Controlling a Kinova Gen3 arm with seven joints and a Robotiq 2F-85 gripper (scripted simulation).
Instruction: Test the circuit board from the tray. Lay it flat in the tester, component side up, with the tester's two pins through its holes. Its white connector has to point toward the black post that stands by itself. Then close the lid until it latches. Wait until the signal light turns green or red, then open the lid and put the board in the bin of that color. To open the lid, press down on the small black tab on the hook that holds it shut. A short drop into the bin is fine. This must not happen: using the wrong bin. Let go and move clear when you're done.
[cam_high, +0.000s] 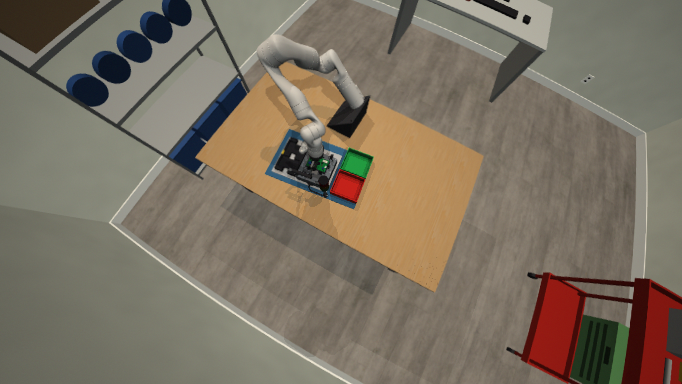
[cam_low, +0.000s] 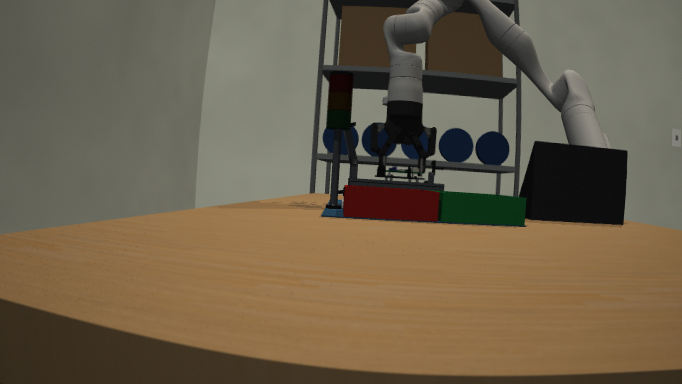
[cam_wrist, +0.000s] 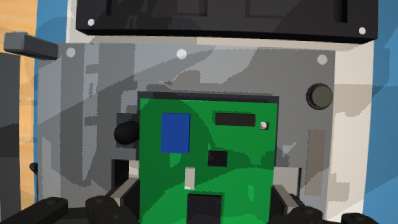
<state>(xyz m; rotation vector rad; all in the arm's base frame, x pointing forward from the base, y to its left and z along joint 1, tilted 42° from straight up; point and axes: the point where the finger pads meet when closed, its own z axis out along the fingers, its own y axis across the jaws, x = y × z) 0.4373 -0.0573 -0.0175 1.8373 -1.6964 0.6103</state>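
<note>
My gripper (cam_wrist: 204, 198) (cam_low: 406, 169) (cam_high: 316, 162) points straight down over the tester and is shut on the green circuit board (cam_wrist: 235, 150) (cam_low: 406, 173) (cam_high: 325, 163), with one finger on each long side. The board is level, component side up, with a blue part, black chips and a small white part on top. It hangs a little above the grey tester plate (cam_wrist: 75, 125) (cam_low: 395, 184). A black post (cam_wrist: 125, 132) stands just left of the board, and a round black knob (cam_wrist: 319, 95) stands to the upper right. The signal light tower (cam_low: 340, 100) is dark.
The black slotted tray (cam_wrist: 225, 20) (cam_high: 290, 155) lies beyond the tester. The red bin (cam_high: 348, 186) (cam_low: 390, 202) and the green bin (cam_high: 359, 162) (cam_low: 482, 209) stand side by side next to the tester on the blue mat (cam_high: 350, 202). The arm's black base (cam_low: 575, 182) is behind them.
</note>
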